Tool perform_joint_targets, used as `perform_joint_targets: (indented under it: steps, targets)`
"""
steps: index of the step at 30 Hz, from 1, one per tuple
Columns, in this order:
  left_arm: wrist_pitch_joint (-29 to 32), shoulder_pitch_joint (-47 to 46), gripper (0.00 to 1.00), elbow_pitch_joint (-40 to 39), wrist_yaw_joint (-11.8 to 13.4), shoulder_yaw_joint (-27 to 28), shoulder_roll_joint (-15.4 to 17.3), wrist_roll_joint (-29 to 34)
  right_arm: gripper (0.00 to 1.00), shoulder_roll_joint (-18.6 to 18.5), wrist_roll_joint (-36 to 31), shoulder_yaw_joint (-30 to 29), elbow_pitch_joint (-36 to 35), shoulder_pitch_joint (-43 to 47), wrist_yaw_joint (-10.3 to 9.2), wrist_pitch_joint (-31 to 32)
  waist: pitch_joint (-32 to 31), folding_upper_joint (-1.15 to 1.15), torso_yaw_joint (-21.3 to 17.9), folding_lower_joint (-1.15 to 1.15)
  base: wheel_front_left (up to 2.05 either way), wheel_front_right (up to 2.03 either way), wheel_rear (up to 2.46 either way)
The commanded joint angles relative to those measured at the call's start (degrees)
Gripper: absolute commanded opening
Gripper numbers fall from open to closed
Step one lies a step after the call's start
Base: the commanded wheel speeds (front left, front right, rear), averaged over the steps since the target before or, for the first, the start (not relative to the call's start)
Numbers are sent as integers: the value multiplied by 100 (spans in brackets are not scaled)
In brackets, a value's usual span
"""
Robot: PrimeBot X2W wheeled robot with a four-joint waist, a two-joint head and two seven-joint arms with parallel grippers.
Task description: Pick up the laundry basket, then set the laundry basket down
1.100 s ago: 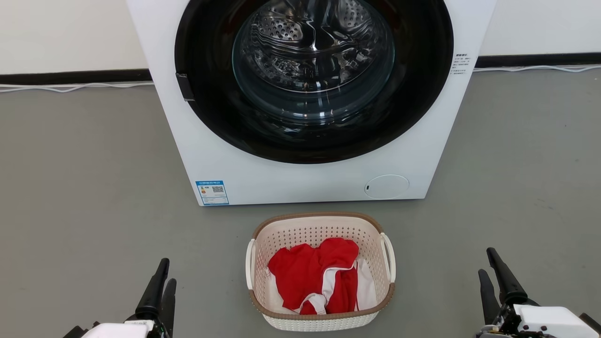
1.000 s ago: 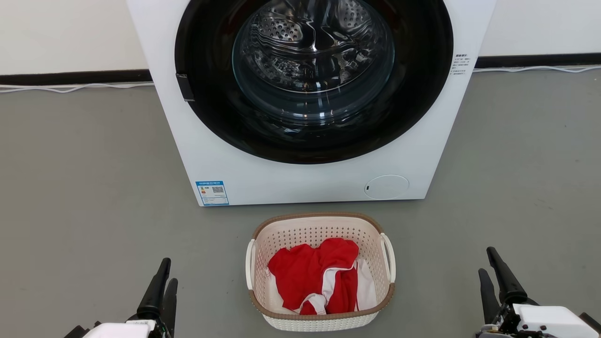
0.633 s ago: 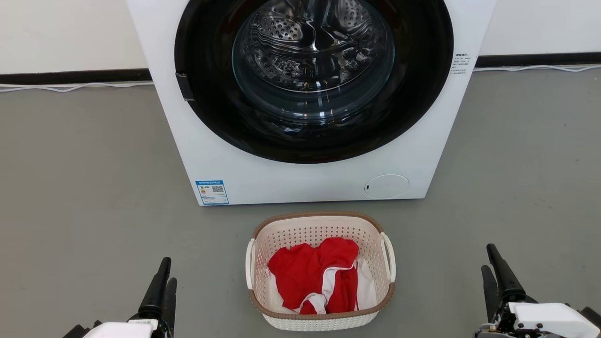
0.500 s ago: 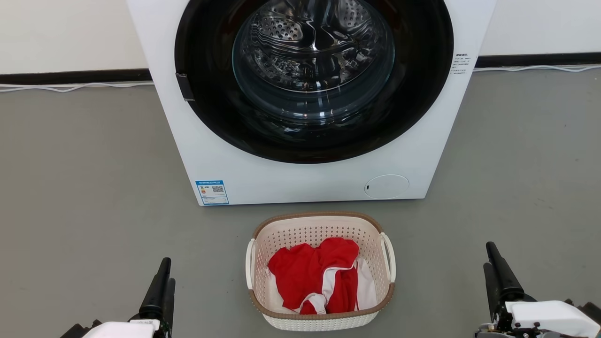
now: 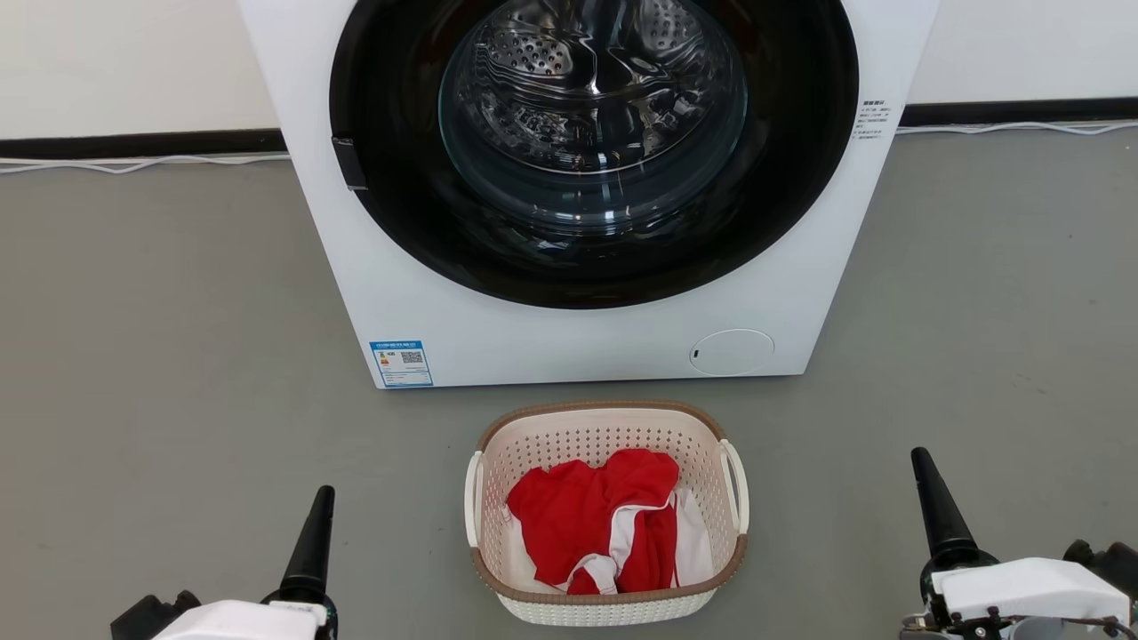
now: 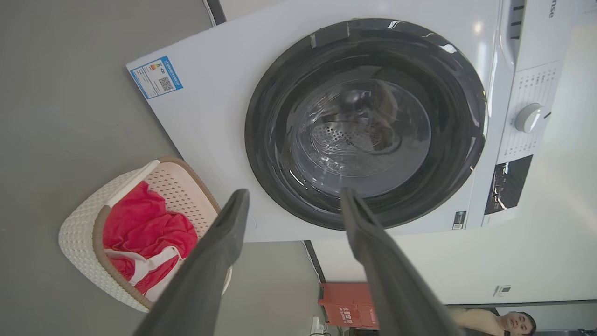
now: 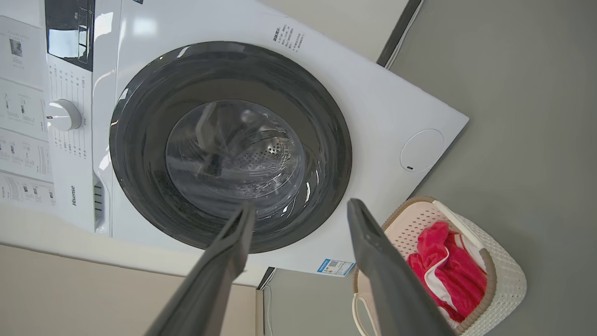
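The laundry basket (image 5: 587,412), cream-white and perforated with a brown rim and white side handles, stands on the grey floor just before the washing machine. Red and white clothes (image 5: 587,520) lie in it. My left gripper (image 5: 322,498) hovers to the basket's left and my right gripper (image 5: 917,460) to its right, both well apart from it. From the head each pair of fingers appears edge-on as one dark spike. In the wrist views the left gripper (image 6: 295,196) and right gripper (image 7: 301,207) stand open and hold nothing. The basket (image 6: 81,240) (image 7: 510,280) lies off to the side of each.
A white front-loading washing machine (image 5: 418,293) with a dark round glass door stands right behind the basket. Cables (image 5: 133,165) run along the wall's black skirting. A red box (image 6: 345,303) and a person (image 6: 513,322) show beyond the machine in the left wrist view.
Both wrists have rolled, so each pair of fingers now lines up edge-on in the head view, tips slightly higher. The basket has not moved.
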Motion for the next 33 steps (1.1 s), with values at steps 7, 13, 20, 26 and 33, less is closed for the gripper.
perform_joint_targets:
  steps: [7,13,20,26,33]
  targets:
    - [-152,-144,100,-247,92,-50,48,683,100,-109,-870,110,-239,-80,20,-183,6,0,-11,-1,0,0,0]
    - [-253,-134,100,-255,136,-87,53,1159,100,-112,-1424,159,-249,-103,23,-284,9,0,-28,-1,0,0,0]
    - [-353,-122,100,-276,175,-113,57,1569,100,-118,-1931,211,-269,-111,25,-384,5,0,-34,-1,0,0,0]
    - [-454,-104,100,-304,210,-136,62,1956,100,-134,-2406,256,-299,-112,27,-485,5,0,-34,-1,0,0,0]
    - [-571,-91,100,-341,267,-166,68,2465,100,-137,-2927,290,-310,-107,29,-603,-1,0,-32,-1,0,0,0]
